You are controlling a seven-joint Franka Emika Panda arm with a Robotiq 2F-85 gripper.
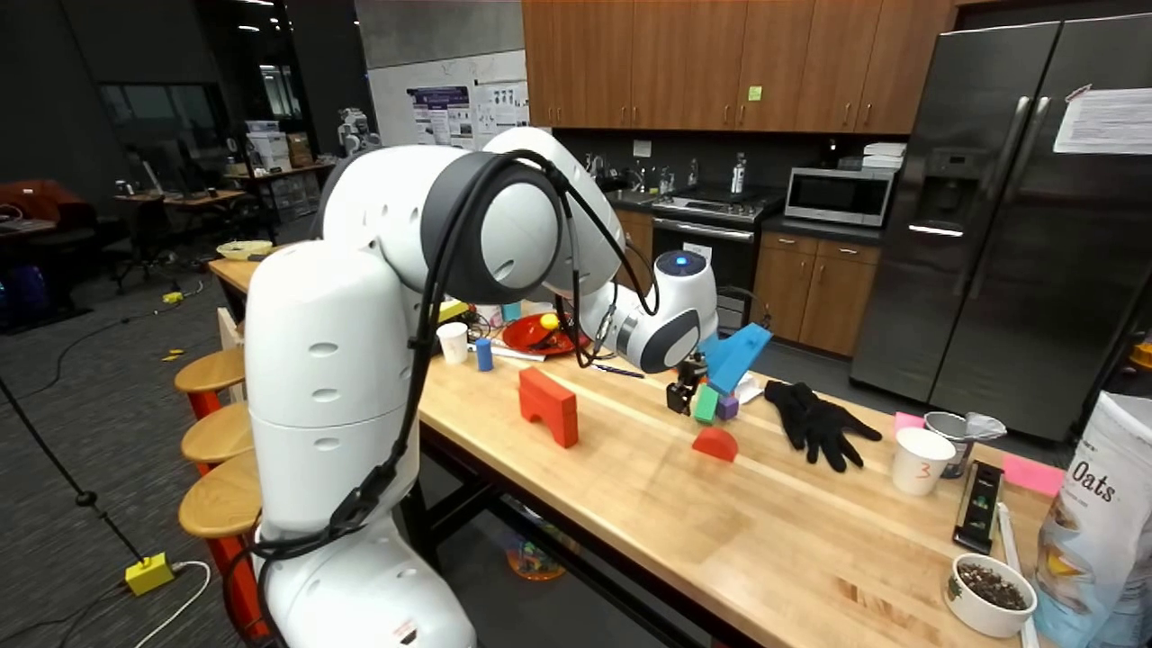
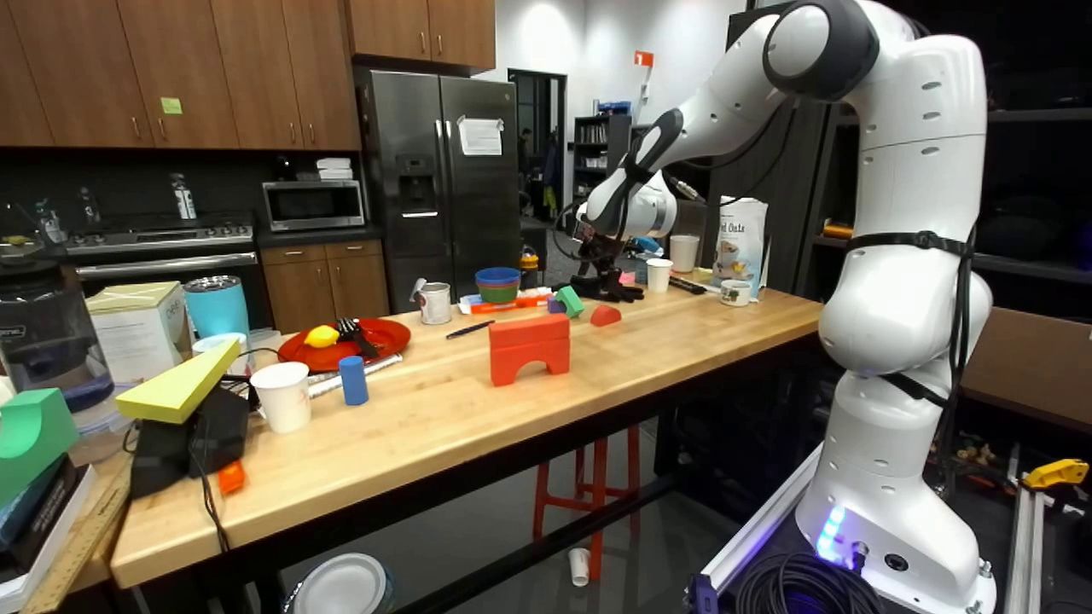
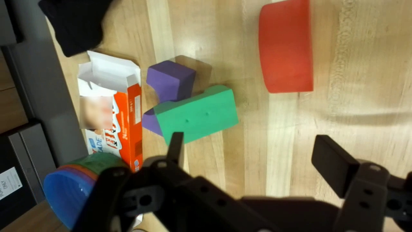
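Note:
My gripper (image 3: 250, 143) is open and empty above the wooden table; it also shows in an exterior view (image 1: 681, 396). In the wrist view its left fingertip overlaps the near corner of a green block (image 3: 199, 116); I cannot tell whether they touch. The green block sits tilted over part of a purple block (image 3: 170, 80), whose ends show on both sides of it. A red half-round block (image 3: 285, 48) stands apart from them; it shows in both exterior views (image 1: 716, 444) (image 2: 605, 315).
An open orange and white box (image 3: 135, 129) and stacked bowls (image 3: 64, 193) lie beside the blocks. A black glove (image 1: 819, 423) lies past them. A red arch stack (image 2: 530, 345), blue cylinder (image 2: 353, 380), red plate (image 2: 388, 337) and white cups (image 2: 283, 396) stand farther along the table.

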